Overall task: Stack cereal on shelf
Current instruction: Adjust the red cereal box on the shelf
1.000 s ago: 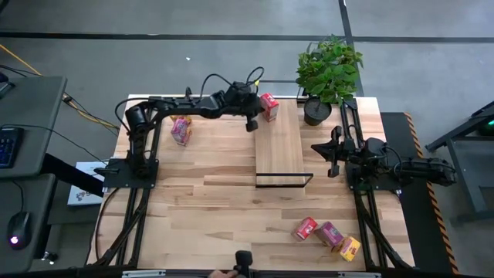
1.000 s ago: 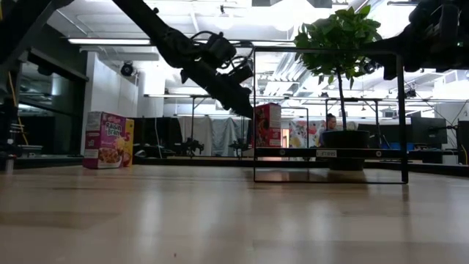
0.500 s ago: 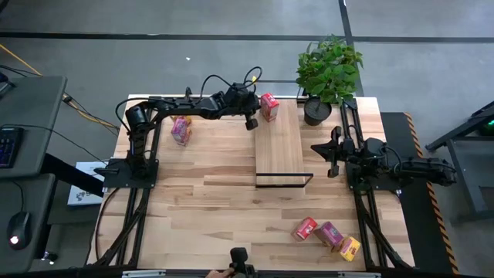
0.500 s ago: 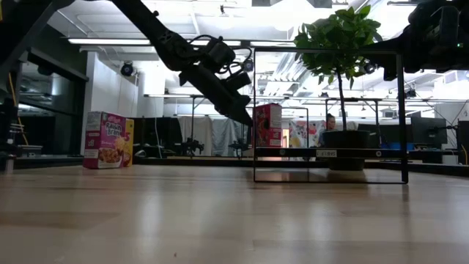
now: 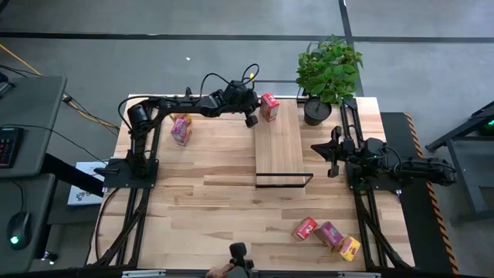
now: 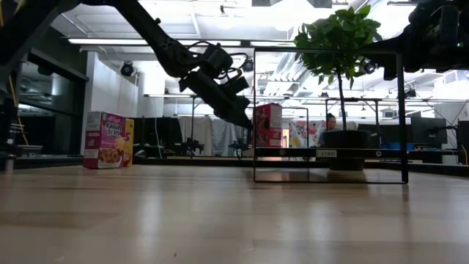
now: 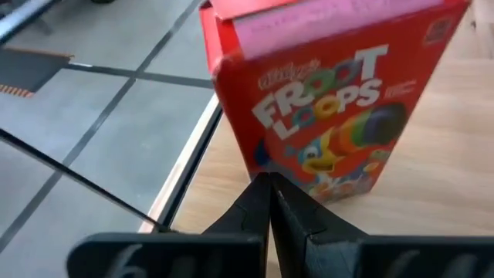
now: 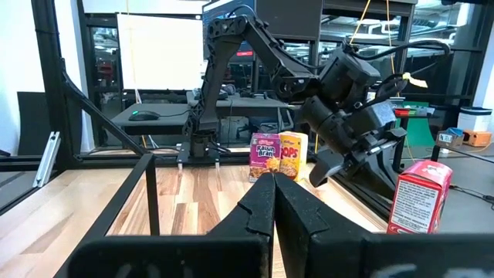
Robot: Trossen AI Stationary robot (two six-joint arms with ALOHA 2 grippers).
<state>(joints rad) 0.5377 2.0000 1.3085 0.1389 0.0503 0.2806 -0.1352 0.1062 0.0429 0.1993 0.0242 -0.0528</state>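
Note:
The shelf (image 5: 279, 147) is a light-wood plank on a thin black frame in the middle of the table. A red cereal box (image 5: 268, 106) stands upright on its far end and fills the left wrist view (image 7: 332, 100). My left gripper (image 5: 251, 120) is shut and empty just left of that box, a small gap between them in the right wrist view (image 8: 324, 174). A pink-purple box (image 5: 181, 131) and a yellow box (image 5: 184, 118) stand at the far left. A red box (image 5: 305, 228), a pink-purple box (image 5: 329, 233) and a yellow box (image 5: 350, 248) lie near right. My right gripper (image 5: 315, 146) waits shut, right of the shelf.
A potted plant (image 5: 316, 112) stands at the far right corner beside the shelf. A person's hand and a small dark device (image 5: 235, 266) show at the table's near edge. Bare tabletop (image 5: 208, 201) lies between the shelf and the near boxes.
My left gripper has stayed shut and has moved slightly down beside the red box, toward the table's far edge. The red box stands where it was on the shelf.

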